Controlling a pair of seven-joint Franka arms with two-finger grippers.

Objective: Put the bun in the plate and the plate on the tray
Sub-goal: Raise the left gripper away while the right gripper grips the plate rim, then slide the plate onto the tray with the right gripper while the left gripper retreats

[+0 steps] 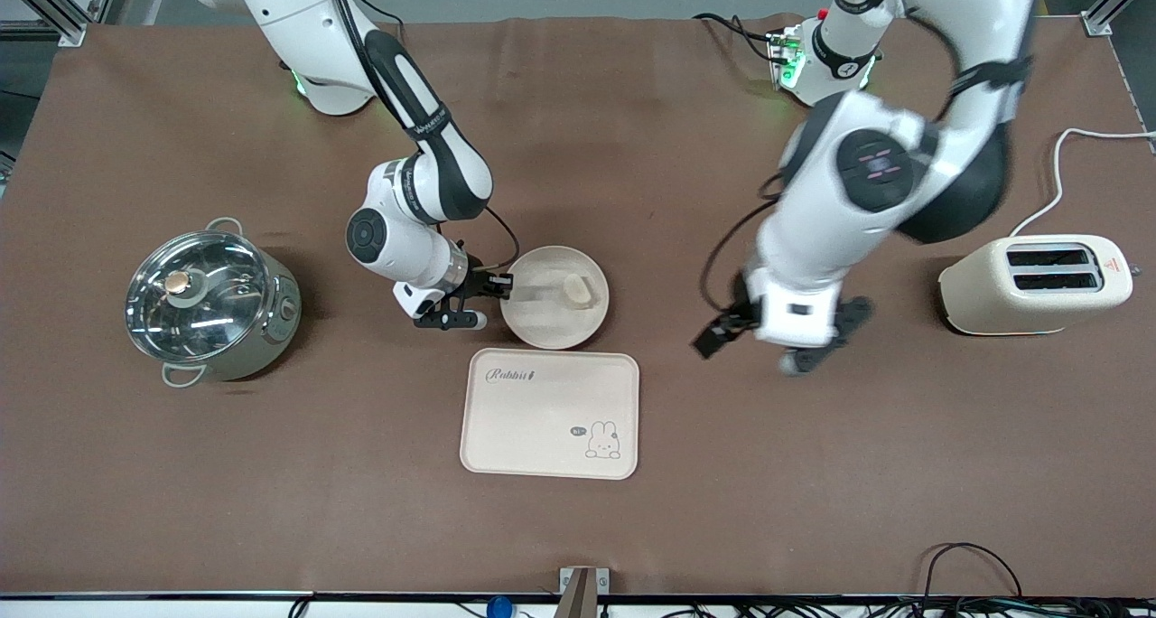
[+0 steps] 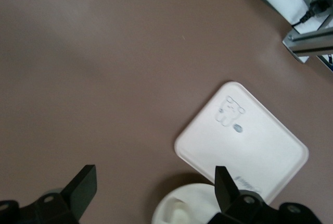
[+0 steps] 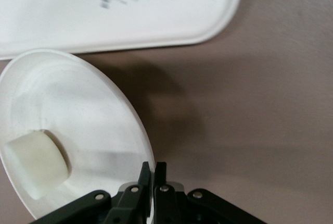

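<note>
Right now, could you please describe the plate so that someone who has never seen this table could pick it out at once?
Start at the cream rectangular tray with the bunny drawing, near the middle of the table. The plate is held a little above the table just beside it, farther from the front camera, with the right gripper pinching its rim. It is the only round, shallow cream dish, and a small bun lies in it.

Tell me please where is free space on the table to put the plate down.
The tray is bare, just nearer the camera than the plate. Bare cloth lies between tray and pot, and between tray and toaster under the open left gripper. It is crowded at the plate's rim, gripped by the right gripper, bun inside.
</note>
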